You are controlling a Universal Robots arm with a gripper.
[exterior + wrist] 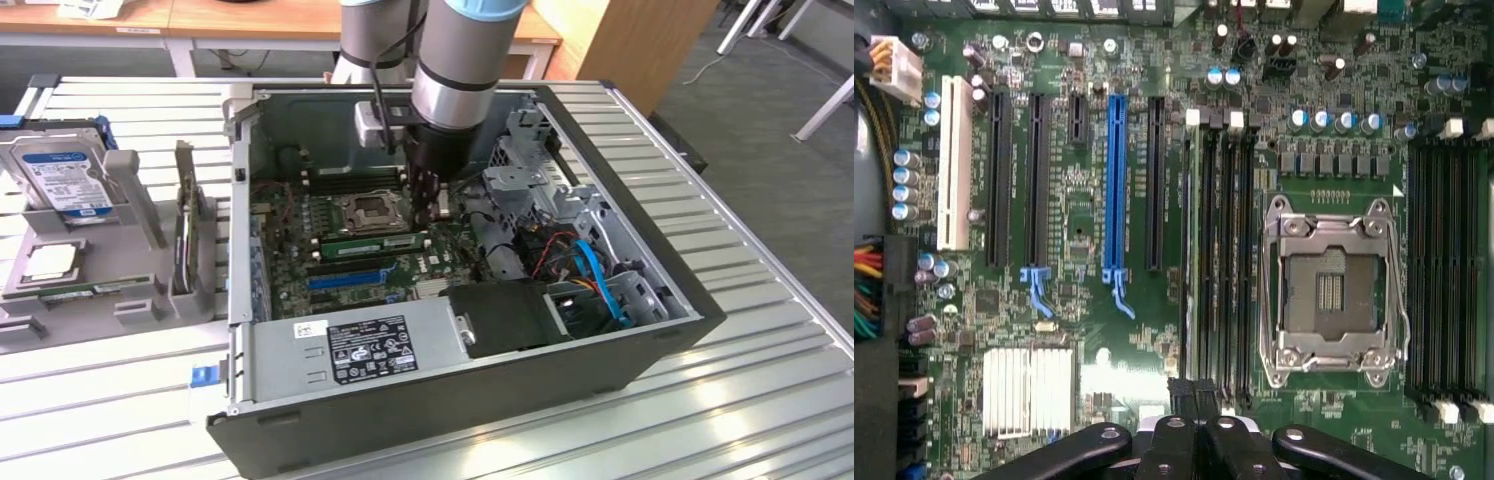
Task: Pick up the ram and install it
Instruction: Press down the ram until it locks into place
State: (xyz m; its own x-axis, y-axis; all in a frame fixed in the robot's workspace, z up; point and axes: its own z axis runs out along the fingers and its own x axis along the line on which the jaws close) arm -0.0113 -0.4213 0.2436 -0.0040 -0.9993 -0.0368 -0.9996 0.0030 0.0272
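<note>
Nearest the wrist camera: the end effector [1196, 395], its two dark fingers [1180, 392] pressed together with nothing pinched between them, hanging just above the motherboard [1084, 215]. Beyond the tips run the black memory slots [1219, 260] beside the open processor socket [1332, 290], with a second bank of slots [1446, 270] on the socket's far side. A blue expansion slot [1116, 180] and a finned silver heatsink [1029, 390] lie on the same board.

Exterior view: the arm [461, 60] reaches down into the open computer case [641, 345], which lies on its side on the slatted metal desk [120, 400]. The end effector [433, 205] hovers over the board just beside the processor socket [367, 212]. The ram [374, 244], a long green stick, sits flat along a slot just in front of the socket, close under the fingertips; whether they touch it cannot be told. The power supply [367, 350] with its white label fills the case's near edge.

At the exterior view's left, well apart from the case, a grey parts holder [80, 290] carries a hard drive [67, 180] standing upright and a dark expansion card [191, 225] set on edge.
</note>
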